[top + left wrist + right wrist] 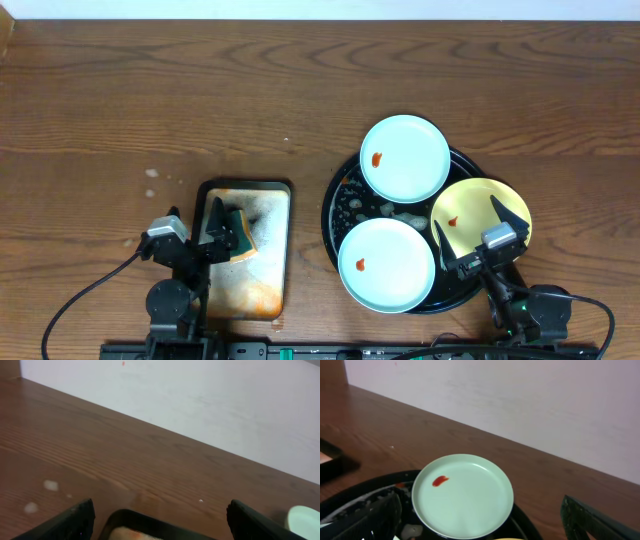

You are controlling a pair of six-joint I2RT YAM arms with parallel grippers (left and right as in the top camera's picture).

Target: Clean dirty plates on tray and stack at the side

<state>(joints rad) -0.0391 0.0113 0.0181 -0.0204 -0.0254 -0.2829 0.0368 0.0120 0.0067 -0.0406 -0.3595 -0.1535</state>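
Wood table [300, 90], white wall [520, 400]; only overhead shows all three plates [404, 157] on tray [332, 215]; my left gripper [225, 232], right gripper [475, 228] released.

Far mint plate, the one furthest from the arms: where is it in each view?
Overhead: far mint plate, right of centre, on the far side of the black tray.
Left wrist: pale sliver at the lower right edge, probably that plate.
Right wrist: low centre, red spot on its left.
Shared landmark: table's far edge against the white wall.
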